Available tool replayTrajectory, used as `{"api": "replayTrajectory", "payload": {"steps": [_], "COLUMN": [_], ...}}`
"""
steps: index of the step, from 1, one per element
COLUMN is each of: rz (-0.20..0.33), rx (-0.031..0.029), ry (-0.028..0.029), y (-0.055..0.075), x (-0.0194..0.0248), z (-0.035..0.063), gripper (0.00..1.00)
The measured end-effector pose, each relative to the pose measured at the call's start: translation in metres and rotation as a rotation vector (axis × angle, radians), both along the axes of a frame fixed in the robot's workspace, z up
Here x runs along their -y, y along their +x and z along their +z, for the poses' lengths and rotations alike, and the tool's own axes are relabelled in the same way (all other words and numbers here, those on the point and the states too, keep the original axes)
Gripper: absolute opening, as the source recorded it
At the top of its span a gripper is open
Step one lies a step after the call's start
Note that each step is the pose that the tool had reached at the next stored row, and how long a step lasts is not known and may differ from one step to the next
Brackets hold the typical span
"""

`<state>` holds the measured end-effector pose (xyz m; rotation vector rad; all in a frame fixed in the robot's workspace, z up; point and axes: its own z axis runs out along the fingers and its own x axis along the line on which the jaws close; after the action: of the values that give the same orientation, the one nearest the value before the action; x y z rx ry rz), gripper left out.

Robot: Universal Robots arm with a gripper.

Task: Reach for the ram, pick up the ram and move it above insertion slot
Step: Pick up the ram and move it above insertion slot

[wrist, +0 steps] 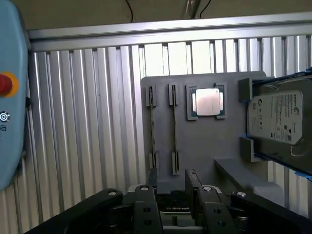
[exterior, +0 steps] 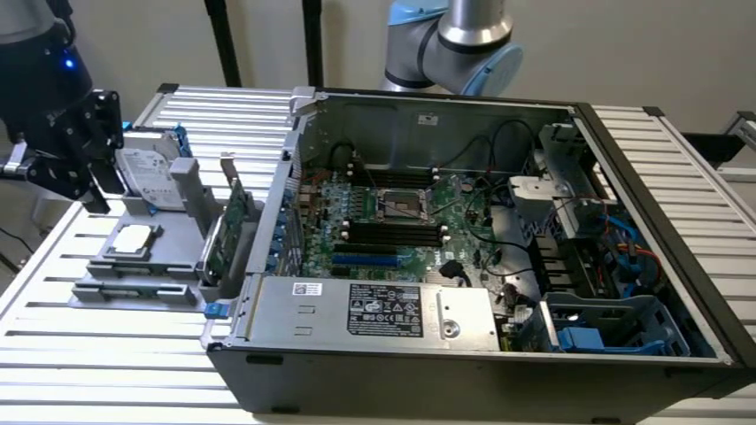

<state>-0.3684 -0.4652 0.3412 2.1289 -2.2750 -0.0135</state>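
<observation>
Spanning the whole scene, a slatted aluminium table [exterior: 106, 372] carries everything else. On it, filling the middle and the exterior view's right, lies an open computer case [exterior: 661, 266] with its side off. That exposes the green motherboard [exterior: 455, 257], a row of black memory slots [exterior: 396, 232] and a boxed power supply [exterior: 378, 314] along the near edge. Behind the case's far wall stands the arm [exterior: 455, 40], grey with pale blue joint caps.

On the exterior view's left, just beside the case, sits a grey fixture [exterior: 165, 243] [wrist: 204, 146] that holds loose parts. A silver hard drive [exterior: 148, 168] [wrist: 278, 119] with blue rails rests at its far end. A green expansion card [exterior: 236, 217] stands on edge on the side nearest the case. A square processor [exterior: 133, 239] [wrist: 207, 102] lies flat in a pocket.

The ram [wrist: 174, 127] stands on its long edge in a pair of slotted posts at the fixture's near end. From the wrist it reads as a thin dark line, with a second stick [wrist: 151, 127] parallel just beside it.

The black gripper [exterior: 95, 186] [wrist: 173, 190] hangs above the fixture on the exterior view's left. Its fingers [wrist: 192, 183] are spread apart with nothing between them, and the ram lines up with the gap but is well clear of both tips.
</observation>
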Motion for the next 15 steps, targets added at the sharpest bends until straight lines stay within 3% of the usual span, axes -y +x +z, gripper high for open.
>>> {"api": "replayTrajectory", "payload": {"steps": [15], "rz": [0.068], "rx": [0.0000], "ry": [0.0012], "y": [0.000], "x": [0.0042], "z": [-0.0273], "gripper": [0.36]}}
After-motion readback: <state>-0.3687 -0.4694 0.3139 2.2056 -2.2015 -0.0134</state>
